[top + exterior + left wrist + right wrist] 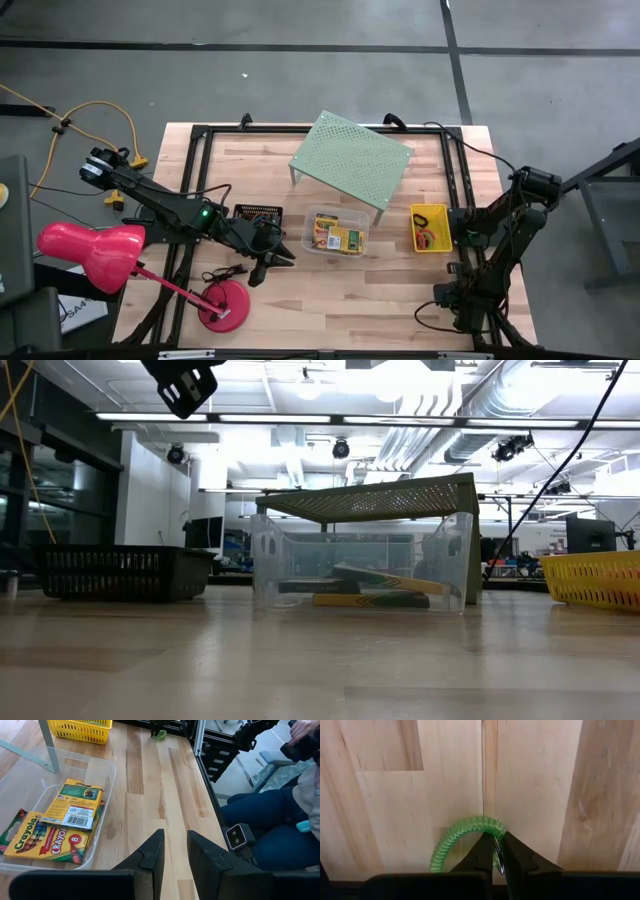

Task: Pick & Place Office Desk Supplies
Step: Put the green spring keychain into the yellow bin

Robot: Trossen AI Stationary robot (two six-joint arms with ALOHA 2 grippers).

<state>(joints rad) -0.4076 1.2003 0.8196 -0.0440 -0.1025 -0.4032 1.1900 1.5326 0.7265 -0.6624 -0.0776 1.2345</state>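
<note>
At the lower right of the high view the right claw is pressed down at the bench edge, its fingers clenched on a green coiled ring lying on the wood. Left of centre the left claw hovers just beside the clear tub, its fingers a little apart and grasping nothing, with the small black mesh tray just above it in the frame. The tub holds green-and-yellow crayon boxes, the yellow basket sits right of it, and the pale green perforated shelf stands at upper centre.
</note>
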